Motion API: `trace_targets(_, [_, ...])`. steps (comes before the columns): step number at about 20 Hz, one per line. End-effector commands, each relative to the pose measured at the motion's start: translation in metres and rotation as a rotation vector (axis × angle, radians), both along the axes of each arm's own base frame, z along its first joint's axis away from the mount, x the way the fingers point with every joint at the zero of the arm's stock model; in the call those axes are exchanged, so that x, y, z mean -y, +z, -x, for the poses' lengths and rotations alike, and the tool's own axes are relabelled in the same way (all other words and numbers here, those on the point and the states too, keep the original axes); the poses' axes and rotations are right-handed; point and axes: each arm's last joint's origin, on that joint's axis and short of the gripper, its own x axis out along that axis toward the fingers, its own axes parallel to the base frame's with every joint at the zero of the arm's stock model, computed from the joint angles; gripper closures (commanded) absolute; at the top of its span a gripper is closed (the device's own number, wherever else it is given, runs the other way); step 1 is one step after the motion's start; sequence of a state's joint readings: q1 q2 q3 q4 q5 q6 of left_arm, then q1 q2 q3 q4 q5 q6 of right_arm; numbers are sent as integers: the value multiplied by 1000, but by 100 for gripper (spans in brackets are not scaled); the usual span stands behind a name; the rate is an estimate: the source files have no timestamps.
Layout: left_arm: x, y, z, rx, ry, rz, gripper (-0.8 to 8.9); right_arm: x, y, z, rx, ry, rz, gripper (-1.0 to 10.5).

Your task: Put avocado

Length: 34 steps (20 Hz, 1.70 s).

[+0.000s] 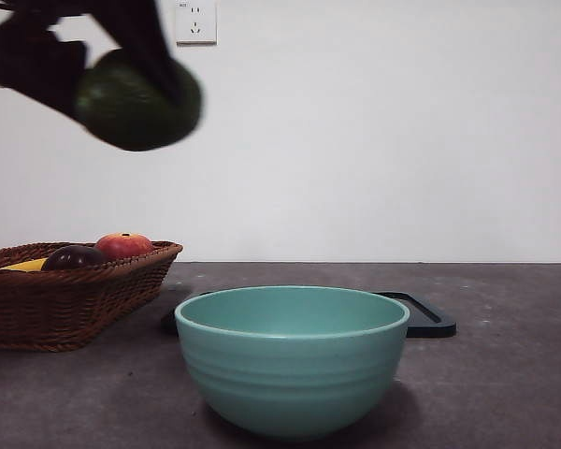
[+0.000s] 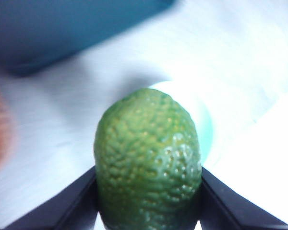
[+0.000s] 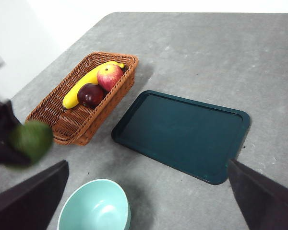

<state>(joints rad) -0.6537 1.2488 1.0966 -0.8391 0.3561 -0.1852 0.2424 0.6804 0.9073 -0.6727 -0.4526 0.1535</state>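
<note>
The avocado (image 1: 136, 103), dull green and pebbly, hangs high in the air at the upper left, above the gap between the wicker basket (image 1: 65, 299) and the teal bowl (image 1: 292, 360). My left gripper (image 1: 122, 65) is shut on it; the left wrist view shows both jaws pressed against the avocado's (image 2: 149, 158) sides, with the bowl's rim (image 2: 204, 124) beyond it. In the right wrist view the avocado (image 3: 31, 140) is blurred, beside the basket's near end. My right gripper (image 3: 146, 201) is open and empty, high above the table.
The basket (image 3: 129, 72) holds a banana (image 3: 81, 88), a dark purple plum (image 3: 90, 94) and a red apple (image 3: 109, 76). A dark flat tray (image 3: 182, 134) lies behind the bowl (image 3: 93, 206) and also shows in the front view (image 1: 430, 318). A wall socket (image 1: 195, 22) is on the back wall.
</note>
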Motion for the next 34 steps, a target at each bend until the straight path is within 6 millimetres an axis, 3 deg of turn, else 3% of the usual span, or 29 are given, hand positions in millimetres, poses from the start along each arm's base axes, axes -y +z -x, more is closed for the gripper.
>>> trace_targets(1, [24,-3,1,-1,-66,17,593,-1,5,0,21,8,-4,388])
trace_targets(9, [92,-55,5,-27,-218,-66,598,-1,5,0,19,7,-6,388])
trace_targets(17, [113,-103,-2,-61,-211,-232,598,-1,5,0,20,7,-5,388])
trace_targets(26, [119,-114,-1,-64,-223,-254,593,-1,5,0,20,7,-5,388])
trace_targets(29, [119,-114,-1,-65,-224,-255,437,-1,5,0,20,7,-5,388])
trace_targets(34, [122,-104,-3,-62,-224,-253,341,-1,5,0,20,7,-5,388])
